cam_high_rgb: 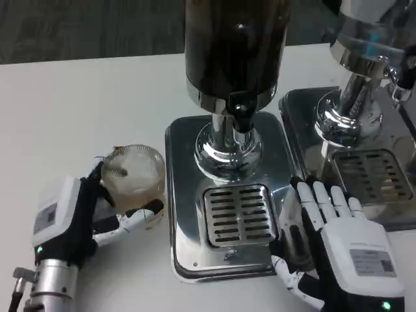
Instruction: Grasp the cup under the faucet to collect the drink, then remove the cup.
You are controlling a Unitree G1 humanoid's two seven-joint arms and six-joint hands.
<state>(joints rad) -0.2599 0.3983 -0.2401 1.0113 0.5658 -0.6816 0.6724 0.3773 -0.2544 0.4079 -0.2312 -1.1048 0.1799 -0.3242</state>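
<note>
The left hand [78,218] grasps the clear cup [133,174], its dark fingers [140,218] curled round the cup's far side and the thumb along its lower, near side; the cup lies tilted, mouth toward the camera, just left of the nearer dispenser's steel base [188,195] and not under the faucet [242,120]. Beyond those fingers to the left and ahead runs bare white table [78,110], open room out to its far edge. The right hand [341,250] rests released, fingers [318,205] straight and slightly spread, holding nothing, lying over the right rim of that same base; whether the fingertips touch the metal I cannot tell. Left of these fingers sits the slotted drip grate [237,216], with the chrome column and dark tank [234,45] above it. To the right of them stands a second dispenser [364,84] with its own grate [370,175], the two bases nearly touching. One cup, two dispensers, two grates
</note>
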